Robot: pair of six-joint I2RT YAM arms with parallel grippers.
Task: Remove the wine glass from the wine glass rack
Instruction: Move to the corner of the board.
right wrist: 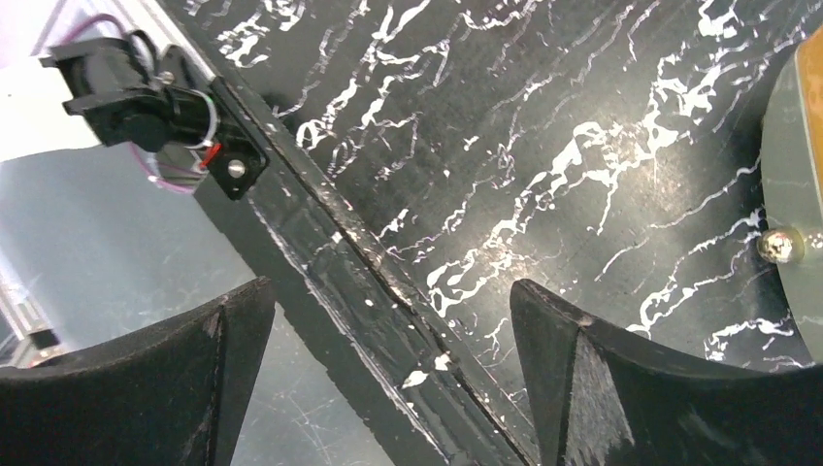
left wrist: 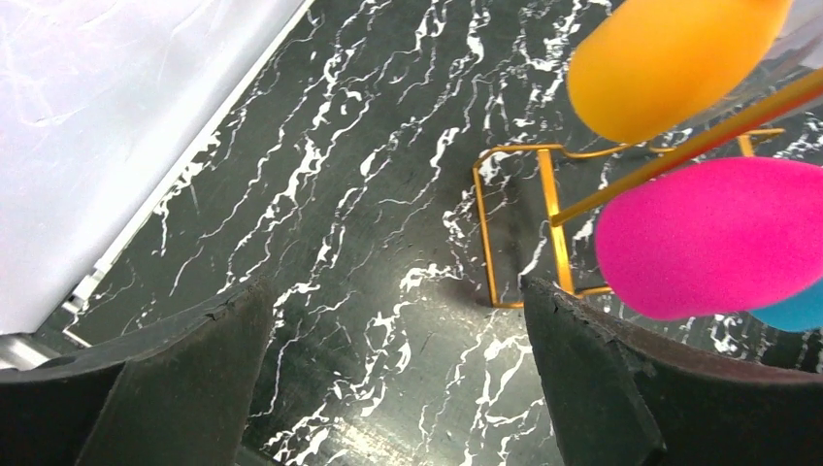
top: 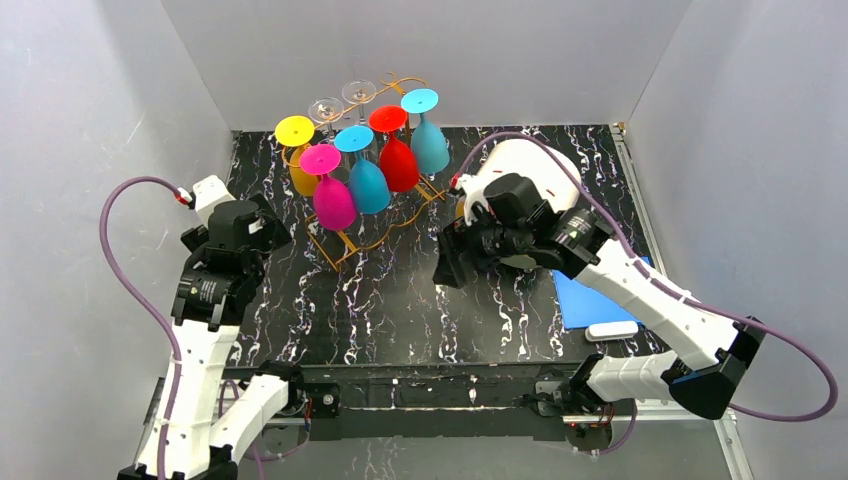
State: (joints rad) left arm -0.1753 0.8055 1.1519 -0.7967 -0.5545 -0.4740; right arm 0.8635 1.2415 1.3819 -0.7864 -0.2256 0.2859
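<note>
Bowl of the pink wine glass (top: 333, 200) on the wine glass rack (top: 392, 228) looks like the safest grab, light but breakable; both arms' jaws gape empty.

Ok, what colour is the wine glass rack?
The rack is gold-orange wire, clearest in the left wrist view.

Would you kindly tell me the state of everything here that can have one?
wine glass rack: standing upright, loaded.
coloured wine glasses: five, hanging upside down from the rack.
clear wine glasses: two, hanging upside down at the far end.
left claw: open, empty.
right claw: open, empty.
</note>
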